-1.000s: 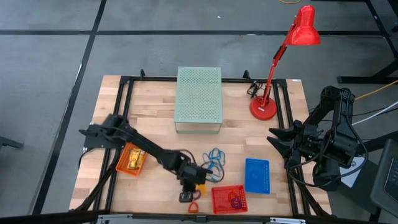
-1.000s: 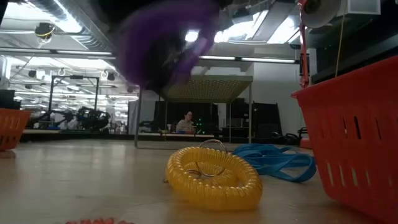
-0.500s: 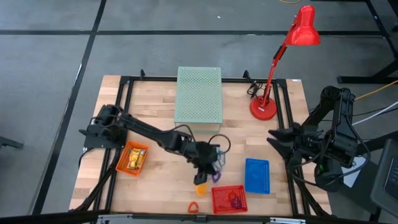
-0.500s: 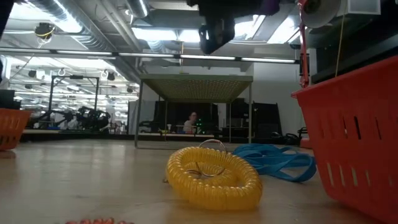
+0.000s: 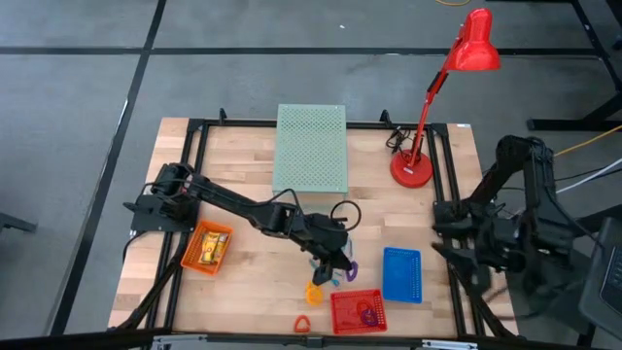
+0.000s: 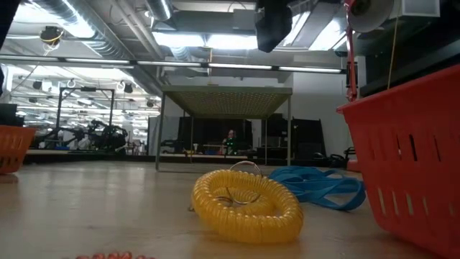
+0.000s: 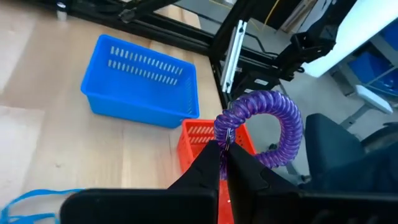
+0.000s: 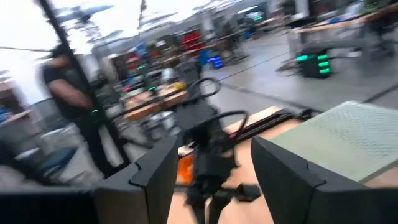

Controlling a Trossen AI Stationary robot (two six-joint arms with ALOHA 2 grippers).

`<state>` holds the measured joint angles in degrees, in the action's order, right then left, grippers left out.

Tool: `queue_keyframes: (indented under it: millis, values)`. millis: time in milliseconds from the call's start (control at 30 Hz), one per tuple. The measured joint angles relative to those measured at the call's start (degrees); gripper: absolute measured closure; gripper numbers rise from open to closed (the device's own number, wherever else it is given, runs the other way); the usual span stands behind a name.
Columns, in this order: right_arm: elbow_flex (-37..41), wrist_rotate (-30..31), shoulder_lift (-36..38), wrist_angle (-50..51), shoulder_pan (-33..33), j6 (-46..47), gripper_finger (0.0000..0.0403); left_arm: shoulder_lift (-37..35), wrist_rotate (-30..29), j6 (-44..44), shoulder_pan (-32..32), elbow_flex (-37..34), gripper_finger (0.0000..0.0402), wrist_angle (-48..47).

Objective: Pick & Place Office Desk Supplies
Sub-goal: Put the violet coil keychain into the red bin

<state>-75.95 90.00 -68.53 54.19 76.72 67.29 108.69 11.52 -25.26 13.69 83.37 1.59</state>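
Observation:
My left gripper [image 5: 335, 262] is shut on a purple coil ring [image 7: 273, 124] and holds it in the air between the red basket [image 5: 357, 311] and the blue basket [image 5: 401, 274]. A yellow coil ring [image 6: 246, 205] lies flat on the table, with thin blue loops [image 6: 316, 185] behind it. An orange clip [image 5: 304, 323] lies near the front edge. In the red basket lies another purple piece [image 5: 367, 313]. My right gripper [image 5: 439, 231] moves at the table's right edge, its fingers [image 8: 155, 171] half open. My left gripper pinches one end of the purple coil ring [image 7: 227, 127] between its two fingertips. The fingers slant down toward the table's right edge. The coil arcs out past the fingertips, lifted clear of the table, above the red basket's rim [image 7: 208, 132].
An orange basket [image 5: 207, 248] with yellow pieces stands at the left. A pale green perforated box [image 5: 311, 151] sits at the far middle and a red desk lamp [image 5: 428, 117] at the far right. Black frame rails run along the table's edges.
My left gripper has risen from the table's front and gone toward the right and far side, tipping up from pointing steeply down. It stays shut on the purple coil ring, which has been lifted clear. My right arm has swung a little at the right edge.

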Motion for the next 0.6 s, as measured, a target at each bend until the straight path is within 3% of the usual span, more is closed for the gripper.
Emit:
queue_keyframes:
  millis: [67,200,367,500,600]
  values:
    - [0.01,-0.02,0.12,2.19,3.44,3.75,0.0197,0.26,-0.31,-0.35,0.48,-0.02,0.0394,0.01]
    - [-2.95,-0.06,0.19,1.57,6.47,1.72,0.0197,0.76,-1.09,-1.73,0.64,-0.02,0.0394,0.73]
    - [-10.61,-0.86,-1.03,-7.87,5.52,-17.11,0.0197,0.81,-1.5,-2.81,0.52,0.0,0.0394,2.12]
    - [-14.9,-7.23,-1.71,-18.9,4.06,-35.44,0.0197,0.81,-1.5,-3.49,0.44,0.0,0.0394,3.14]
    - [-15.03,-10.59,-1.8,-21.79,1.15,-40.01,0.0197,0.79,-1.73,-3.44,0.44,0.0,0.0394,2.95]
